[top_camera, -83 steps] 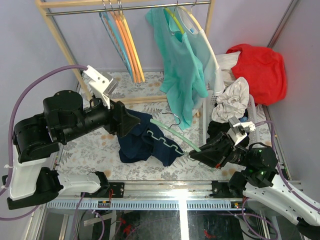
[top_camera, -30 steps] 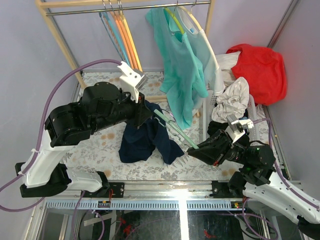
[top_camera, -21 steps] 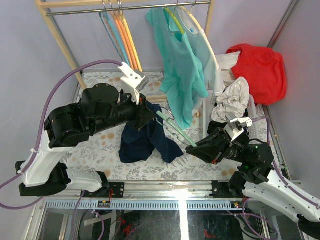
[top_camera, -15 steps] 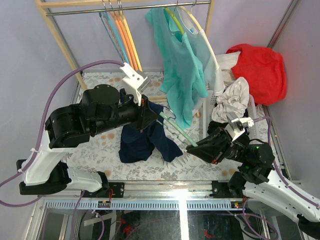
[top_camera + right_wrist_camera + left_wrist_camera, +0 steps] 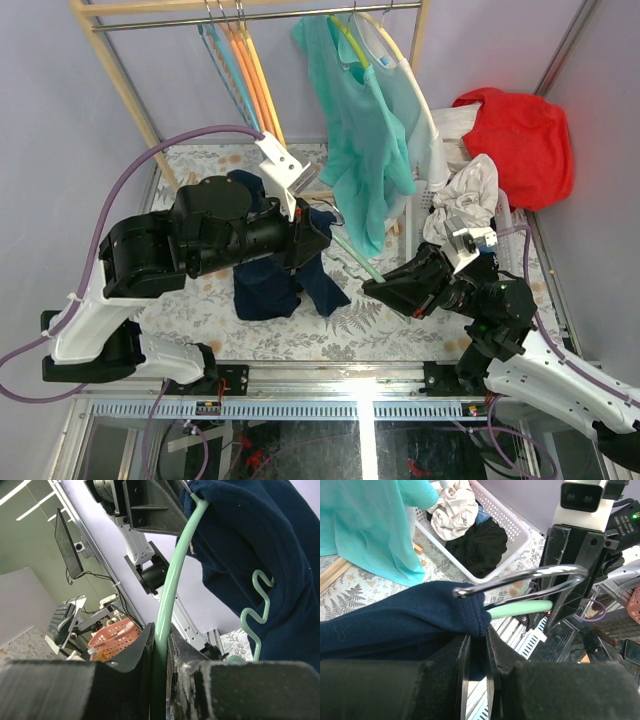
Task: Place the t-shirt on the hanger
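My right hand [image 5: 160, 636] is closed on one arm of the hanger [image 5: 172, 575], well down from its metal hook. My left hand [image 5: 476, 639] pinches a fold of the t-shirt [image 5: 395, 622] just under that hook. The rest of the shirt droops below the hanger in a limp bundle over the surface [image 5: 200, 160]. The cloth is soft and light, so it should sag and bunch. I judge the firmer neck hem the best hold. The hanger looks thin, springy plastic and needs a steady grip.
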You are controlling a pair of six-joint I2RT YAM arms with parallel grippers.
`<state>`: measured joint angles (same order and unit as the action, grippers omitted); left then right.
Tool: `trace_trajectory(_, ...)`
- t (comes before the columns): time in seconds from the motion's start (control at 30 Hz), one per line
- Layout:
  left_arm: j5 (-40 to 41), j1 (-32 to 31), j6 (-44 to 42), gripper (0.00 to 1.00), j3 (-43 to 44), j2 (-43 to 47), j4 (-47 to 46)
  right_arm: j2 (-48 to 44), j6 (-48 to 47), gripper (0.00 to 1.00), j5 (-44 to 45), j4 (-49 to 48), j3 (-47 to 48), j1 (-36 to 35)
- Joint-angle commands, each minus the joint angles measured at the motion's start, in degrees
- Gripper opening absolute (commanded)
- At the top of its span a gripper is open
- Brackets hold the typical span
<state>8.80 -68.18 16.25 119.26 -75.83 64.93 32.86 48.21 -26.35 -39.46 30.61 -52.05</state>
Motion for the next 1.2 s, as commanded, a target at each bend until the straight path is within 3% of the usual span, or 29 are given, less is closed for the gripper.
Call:
trace_trajectory(0.0,-5.99,-2.38,1.61,0.15,-0.08,-1.03,-8.7,2.71,-3.35,0.0,4.02,-10.09,2.28,0.07)
trace_trajectory(0.3,-1.03,-2.44,1.94,0.38,0.66,3.15,-6.48,-1.52,-4.94,0.0,4.55,-6.61,1.65,0.03)
trace_trajectory(0.83,5.23,-2.32,1.98,0.42,5.43,6.54,-3.13,-11.32,-6.36,0.0,5.33,2.27,1.28,0.03)
trace_trajectory(1.17,17.9,-2.35,1.12,0.49,2.73,5.51,0.81,-13.11,-5.85,0.0,5.77,3.08,0.29,0.05)
